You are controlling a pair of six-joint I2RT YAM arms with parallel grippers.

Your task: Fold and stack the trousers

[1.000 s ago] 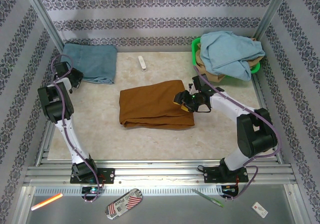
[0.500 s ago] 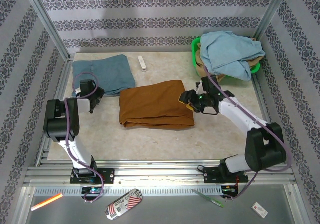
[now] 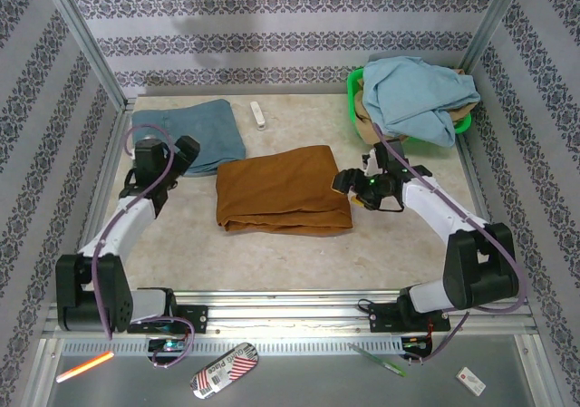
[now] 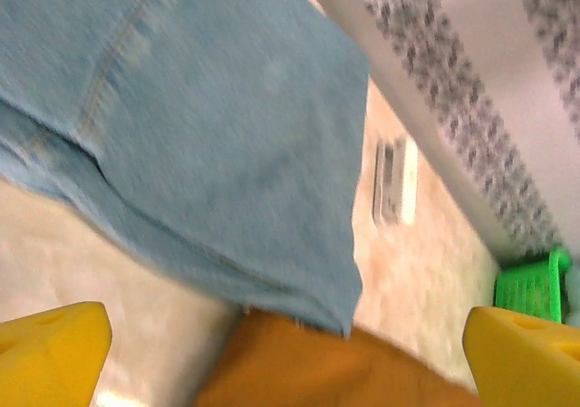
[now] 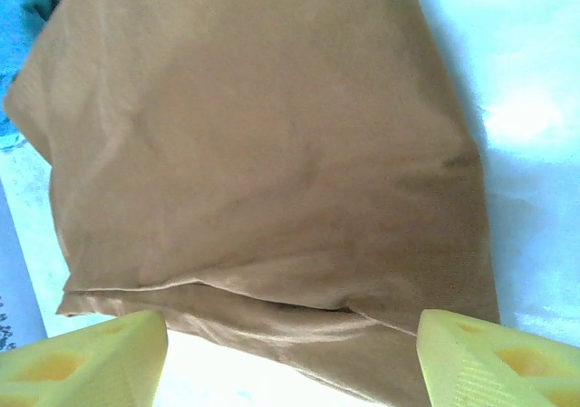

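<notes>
Where the trousers lie: the trousers [image 3: 283,189] sit folded into a flat rust-brown packet mid-surface, between the two arms, with bare surface [image 3: 272,253] on the near side.
Long axis: the packet runs left to right across the surface, its right end tilted slightly toward the back.
Right claw: the right claw [image 3: 343,182] is at the packet's right edge. In the wrist view it [image 5: 290,362] is spread wide, and the cloth [image 5: 263,153] lies flat beyond the tips with nothing pinched.
Left claw: the left claw [image 3: 186,149] hangs over the near edge of the denim-blue cloth [image 3: 186,126], just off the packet's far-left corner. Its wrist view shows it [image 4: 285,353] fully spread and gripping nothing.
Neighbour: in the left wrist view the denim-blue cloth [image 4: 181,108] meets the brown edge [image 4: 308,371] at one corner. I cannot tell whether it overlaps or only touches.
Nearer arm: the right arm, which is already at the fabric. The left claw would have to cross toward its right.
Step in hand: the fold looks done and the stacking looks still to come.
Next move: probably a claw at each short end, lifting along the long axis so the layers stay together.
Risk: a one-sided lift could let the fold fall open.
</notes>
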